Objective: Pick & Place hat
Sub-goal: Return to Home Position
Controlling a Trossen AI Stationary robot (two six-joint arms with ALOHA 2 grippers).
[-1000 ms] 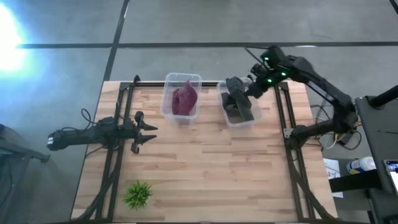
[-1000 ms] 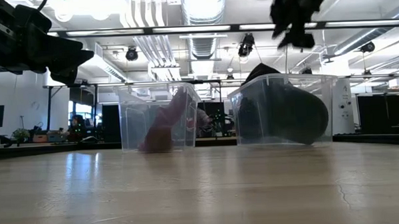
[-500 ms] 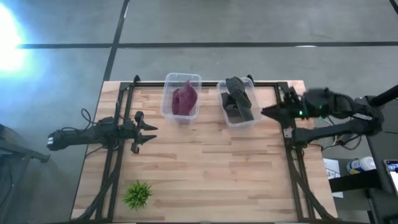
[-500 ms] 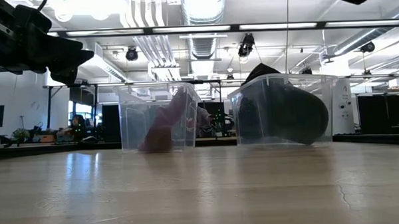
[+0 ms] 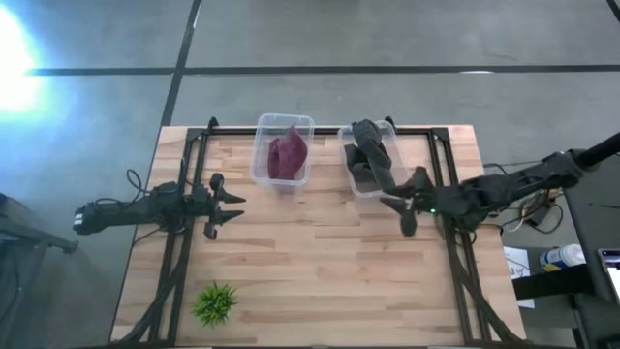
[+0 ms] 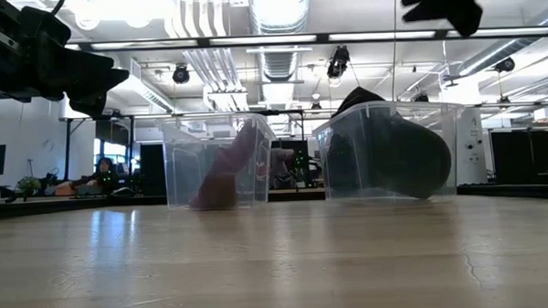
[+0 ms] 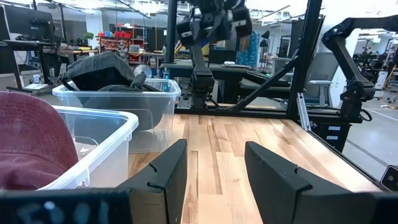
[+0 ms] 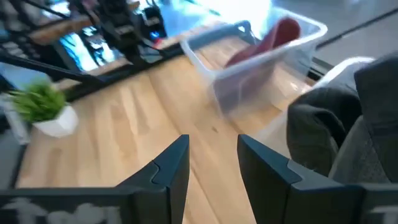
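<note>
A dark grey hat (image 5: 371,160) lies crumpled in the right clear bin (image 5: 351,180), with its top sticking out over the rim. A maroon hat (image 5: 288,155) leans in the left clear bin (image 5: 262,174). My right gripper (image 5: 396,214) hangs open and empty over the table, just on the near side of the grey hat's bin. In the right wrist view the grey hat (image 8: 348,130) is close by and the maroon hat (image 8: 267,40) is farther off. My left gripper (image 5: 225,208) waits open at the table's left. Its wrist view shows both hats (image 7: 31,143) (image 7: 106,68).
A small potted plant (image 5: 214,302) stands at the near left corner. Black frame rails (image 5: 455,262) run along both table sides and the far edge. Bare wood (image 5: 320,262) spans the middle and near part of the table. Both bins sit by the far edge.
My right arm has left the spot over the grey hat's bin. It swung out toward the table's right edge, then came back in on the near side of the bin. The gripper is empty. The grey hat has stayed in its bin.
</note>
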